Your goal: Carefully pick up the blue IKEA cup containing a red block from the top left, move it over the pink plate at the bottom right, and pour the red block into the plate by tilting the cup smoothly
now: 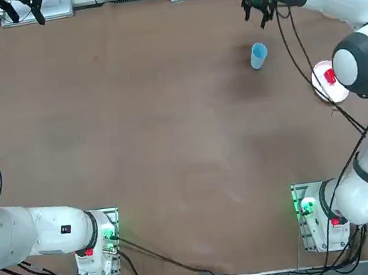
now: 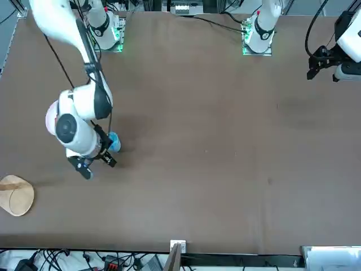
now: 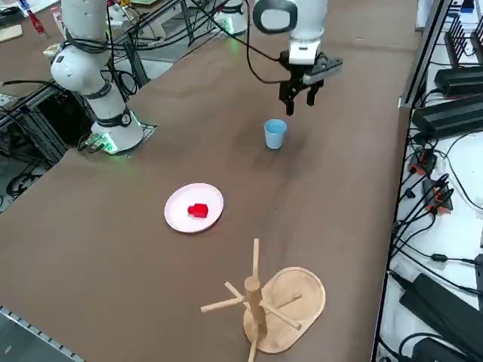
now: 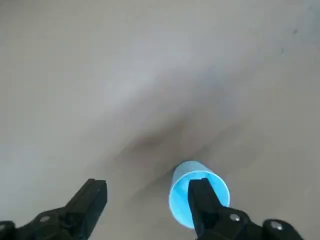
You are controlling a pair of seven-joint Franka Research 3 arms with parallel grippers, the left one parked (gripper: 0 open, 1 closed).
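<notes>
On the brown tabletop, the tan wooden stand with its pegs [image 3: 254, 302] takes up the most room, so keep your arm well wide of it. Next, the round, glossy, very pale pink plate [image 3: 175, 210] already carries the small bright red block [image 3: 198, 210], so the pour looks done. The light-blue plastic cup [image 3: 275, 134] stands upright beyond the plate, let go. Your black two-finger right gripper [image 3: 301, 102] is open and holds nothing, above and near the cup; lift straight and slowly, lest a finger tip it.
</notes>
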